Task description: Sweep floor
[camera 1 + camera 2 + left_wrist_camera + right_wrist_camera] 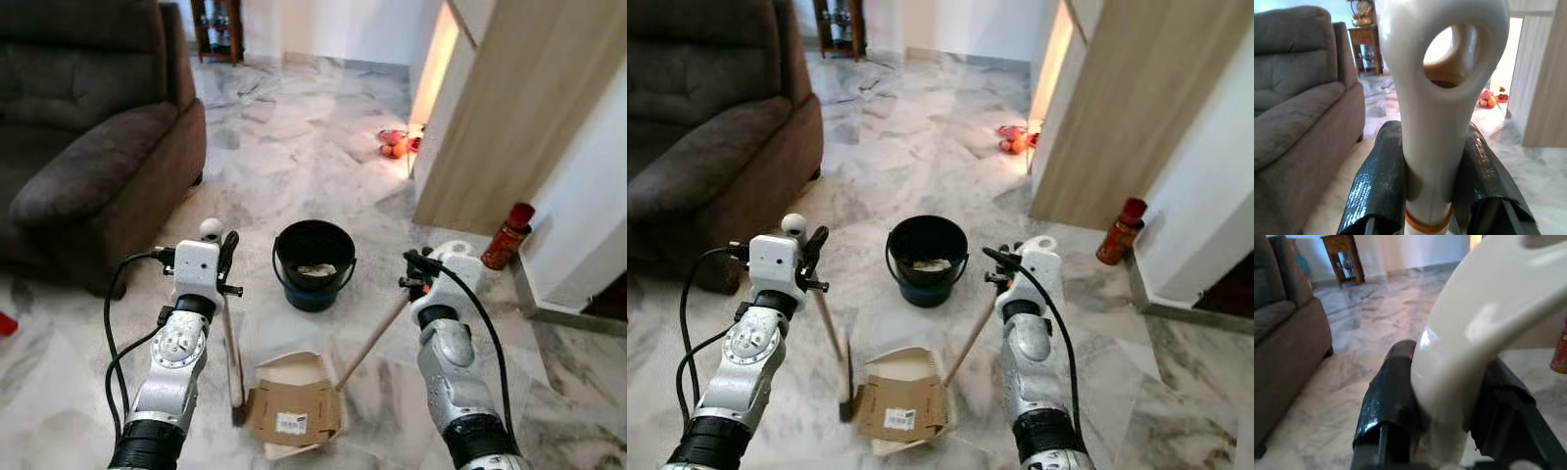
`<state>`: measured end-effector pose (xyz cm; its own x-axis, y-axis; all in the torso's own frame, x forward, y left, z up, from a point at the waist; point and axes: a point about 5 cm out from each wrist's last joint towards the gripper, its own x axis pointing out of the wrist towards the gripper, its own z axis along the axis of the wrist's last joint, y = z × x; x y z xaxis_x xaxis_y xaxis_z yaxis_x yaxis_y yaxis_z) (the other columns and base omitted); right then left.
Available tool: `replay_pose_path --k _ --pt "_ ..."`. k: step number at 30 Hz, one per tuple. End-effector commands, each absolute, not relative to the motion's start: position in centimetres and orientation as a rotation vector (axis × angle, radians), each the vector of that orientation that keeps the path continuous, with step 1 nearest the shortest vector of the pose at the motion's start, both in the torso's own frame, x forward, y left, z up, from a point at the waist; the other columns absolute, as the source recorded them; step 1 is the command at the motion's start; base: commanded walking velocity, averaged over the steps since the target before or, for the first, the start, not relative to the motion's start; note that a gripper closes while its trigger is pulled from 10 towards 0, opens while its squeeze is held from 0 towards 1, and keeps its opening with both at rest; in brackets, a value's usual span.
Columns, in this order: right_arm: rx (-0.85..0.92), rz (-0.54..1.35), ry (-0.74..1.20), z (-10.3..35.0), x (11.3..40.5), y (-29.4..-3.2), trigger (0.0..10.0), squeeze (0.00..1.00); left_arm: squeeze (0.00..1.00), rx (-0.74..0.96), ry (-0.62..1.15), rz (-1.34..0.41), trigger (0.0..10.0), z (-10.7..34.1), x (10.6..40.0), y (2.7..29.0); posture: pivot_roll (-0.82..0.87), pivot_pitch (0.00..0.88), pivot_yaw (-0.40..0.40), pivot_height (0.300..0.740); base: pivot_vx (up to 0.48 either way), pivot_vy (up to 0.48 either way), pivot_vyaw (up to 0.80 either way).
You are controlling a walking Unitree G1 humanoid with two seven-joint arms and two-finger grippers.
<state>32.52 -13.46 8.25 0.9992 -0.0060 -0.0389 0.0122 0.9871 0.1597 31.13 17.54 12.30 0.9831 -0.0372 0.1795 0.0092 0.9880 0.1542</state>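
My left gripper [227, 257] is clamped on the white top of the broom [233, 362], its two black fingers [1378, 183] pressed to either side of the looped handle end. The stick runs down from it, nearly upright, to a dark head on the marble floor [294, 166], just left of the dustpan [294, 406].

My right gripper [419, 266] grips the pale curved handle of the dustpan stick [372, 338], a finger [1388, 416] on each side of it. That wooden stick slants down and toward my left to the pan, which lies low between my two arms. A flattened brown cardboard piece [292, 411] with a white label lies across the pan; whether it rests fully inside or partly on the floor I cannot tell from here.

Beyond the pan stands a black bucket [313, 262], upright, with some pale scraps in its bottom. It is near the pan but apart from it.

A dark sofa [88, 137] stands at my left. At my right a wood-panelled wall [509, 127] meets a white one, and a red bottle [507, 235] stands on the floor at its foot. Some red and orange things [395, 143] lie farther off by the lit doorway; they are too small to name. A small wooden stand [217, 27] stands at the far end of the room.
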Motion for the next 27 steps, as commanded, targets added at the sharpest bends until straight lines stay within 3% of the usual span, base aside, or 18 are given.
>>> replay_pose_path --k 1,7,27 --pt "0.186 -0.050 0.001 9.01 32.76 -14.70 10.0 0.00 0.00 0.168 -0.243 -0.045 10.0 13.58 31.45 16.61 0.07 0.000 -0.056 0.740 0.262 0.000 0.00" --pt "0.187 -0.050 0.001 9.02 32.78 -14.69 10.0 0.00 0.00 0.169 -0.244 -0.045 10.0 13.59 31.47 16.62 0.07 0.000 -0.055 0.740 0.262 0.000 0.00" --pt "0.190 -0.046 -0.002 9.06 32.82 -14.56 10.0 0.00 0.00 0.164 -0.254 -0.041 10.0 13.71 31.45 16.78 0.07 0.000 -0.054 0.740 0.000 0.000 0.00"
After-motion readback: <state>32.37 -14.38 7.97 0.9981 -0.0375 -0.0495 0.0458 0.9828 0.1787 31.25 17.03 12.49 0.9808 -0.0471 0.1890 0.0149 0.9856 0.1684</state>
